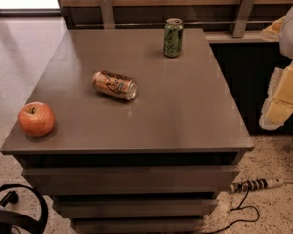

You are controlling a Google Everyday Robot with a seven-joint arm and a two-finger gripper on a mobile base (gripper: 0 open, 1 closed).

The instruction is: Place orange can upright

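Note:
The orange can lies on its side near the middle of the grey cabinet top, its silver end facing front right. My gripper shows as pale yellow and white parts at the right edge of the view. It is beyond the cabinet's right side, far from the can and holding nothing that I can see.
A green can stands upright at the back of the top. A red-orange apple sits at the front left corner. A power strip and cable lie on the floor at the right. A dark wall with metal brackets runs behind.

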